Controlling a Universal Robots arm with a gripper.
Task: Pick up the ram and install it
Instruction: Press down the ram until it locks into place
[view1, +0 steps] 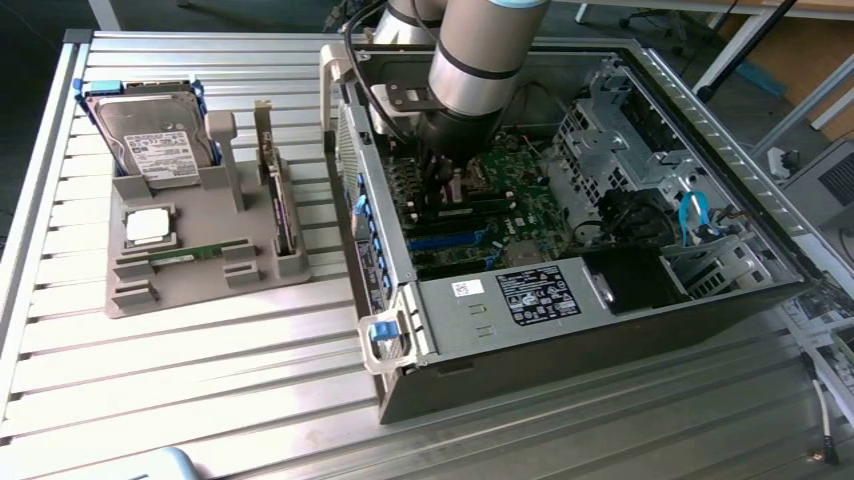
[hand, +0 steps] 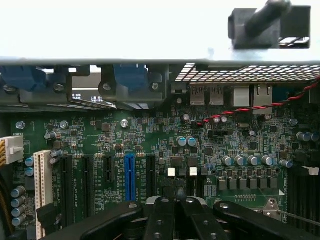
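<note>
I have the open computer case (view1: 534, 330) lying on its side on the slatted metal table (view1: 200, 380), with the green motherboard (view1: 514, 190) exposed inside it, drive cages and a blue cable (view1: 691, 215) toward the far end from the tool. Well away from the tool, outside the case on the exterior view's left, sits the grey parts tray (view1: 200, 285). It holds a hard drive (view1: 150, 140) standing in its rear slot, a square silver processor (view1: 147, 225), an upright expansion card (view1: 278, 205) and one ram stick (view1: 187, 255) lying flat in its cradle.

My arm (view1: 487, 50) reaches down into the case, and the gripper (hand: 175, 200) hangs just over the motherboard. Its black fingers (hand: 160, 215) are drawn fully together. From the wrist view I see two small pale tips (hand: 171, 172) just ahead of the fingers, with no ram stick clamped between them, but I cannot tell whether they touch the board. Ahead of the gripper lie the long black expansion slots (hand: 86, 185), a blue slot (hand: 129, 176) and a white slot (hand: 42, 187) to one side, rows of capacitors (hand: 247, 160) to the other, and a red-and-black wire (hand: 250, 109) beyond.
</note>
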